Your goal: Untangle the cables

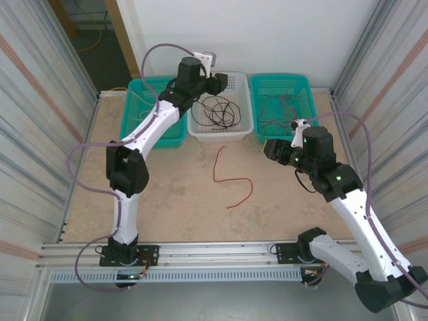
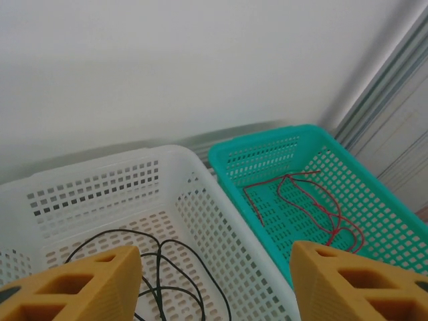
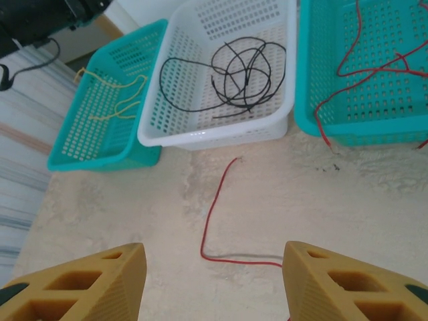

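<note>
One red cable (image 1: 231, 179) lies alone in an S-shape on the table's middle, and in the right wrist view this red cable (image 3: 212, 207) runs just ahead of my fingers. Black cables (image 1: 219, 110) (image 2: 160, 249) (image 3: 244, 67) are coiled in the white basket (image 1: 221, 134). More red cables (image 1: 281, 110) (image 2: 317, 203) (image 3: 372, 68) lie in the right teal basket (image 1: 284, 78). Yellow cables (image 3: 114, 100) rest in the left teal basket (image 3: 100, 157). My left gripper (image 1: 217, 81) (image 2: 217, 287) hovers open above the white basket's back, holding nothing. My right gripper (image 1: 273, 148) (image 3: 214, 287) hangs open above the table, right of the loose red cable.
The three baskets stand side by side against the back wall. Corrugated metal walls close in the table on the left and right. My left arm reaches over the left teal basket (image 1: 170, 137). Bare tabletop (image 1: 180, 194) surrounds the loose red cable.
</note>
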`<move>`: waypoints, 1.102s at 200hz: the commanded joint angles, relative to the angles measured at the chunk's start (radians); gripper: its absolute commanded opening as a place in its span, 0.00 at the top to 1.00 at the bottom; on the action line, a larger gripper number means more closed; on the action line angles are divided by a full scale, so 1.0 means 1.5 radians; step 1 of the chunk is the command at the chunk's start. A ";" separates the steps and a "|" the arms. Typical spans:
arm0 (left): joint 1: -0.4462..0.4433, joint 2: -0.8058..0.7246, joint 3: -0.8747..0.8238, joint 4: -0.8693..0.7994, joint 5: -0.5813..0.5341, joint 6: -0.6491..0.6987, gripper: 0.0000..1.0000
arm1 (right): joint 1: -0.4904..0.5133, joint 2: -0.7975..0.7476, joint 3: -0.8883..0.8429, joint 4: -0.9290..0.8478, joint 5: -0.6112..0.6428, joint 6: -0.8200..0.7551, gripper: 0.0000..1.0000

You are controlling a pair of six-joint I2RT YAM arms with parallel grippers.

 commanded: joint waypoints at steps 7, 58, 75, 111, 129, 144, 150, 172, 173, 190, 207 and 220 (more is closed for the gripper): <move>-0.013 -0.157 -0.073 0.004 0.002 0.025 0.40 | 0.018 0.029 -0.022 0.006 -0.007 0.001 0.44; -0.019 -0.415 -0.353 -0.029 0.071 -0.022 0.41 | 0.176 0.133 -0.073 -0.010 0.063 -0.001 0.39; -0.019 -0.502 -0.458 -0.041 0.087 -0.037 0.42 | 0.226 0.182 -0.079 -0.019 0.104 -0.002 0.38; -0.019 -0.669 -0.615 -0.115 0.092 -0.091 0.45 | 0.242 0.286 -0.068 -0.004 0.155 -0.049 0.33; -0.019 -0.743 -0.673 -0.137 0.093 -0.121 0.45 | 0.232 0.334 -0.041 0.007 0.162 -0.077 0.31; -0.019 -0.790 -0.702 -0.164 0.100 -0.136 0.45 | 0.223 0.370 -0.027 0.034 0.140 -0.094 0.31; -0.019 -0.806 -0.710 -0.176 0.101 -0.140 0.44 | 0.219 0.383 -0.024 0.049 0.128 -0.102 0.30; -0.019 -0.863 -0.744 -0.205 0.093 -0.153 0.42 | 0.205 0.429 -0.008 0.083 0.112 -0.123 0.29; -0.019 -0.865 -0.746 -0.205 0.093 -0.154 0.42 | 0.202 0.433 -0.007 0.086 0.109 -0.126 0.29; -0.019 -0.901 -0.767 -0.217 0.087 -0.162 0.42 | 0.178 0.456 -0.004 0.120 0.076 -0.140 0.29; -0.018 -0.928 -0.779 -0.226 0.078 -0.170 0.41 | 0.138 0.481 -0.007 0.165 0.012 -0.138 0.30; -0.018 -0.942 -0.787 -0.231 0.074 -0.178 0.41 | 0.113 0.501 -0.005 0.190 -0.020 -0.131 0.30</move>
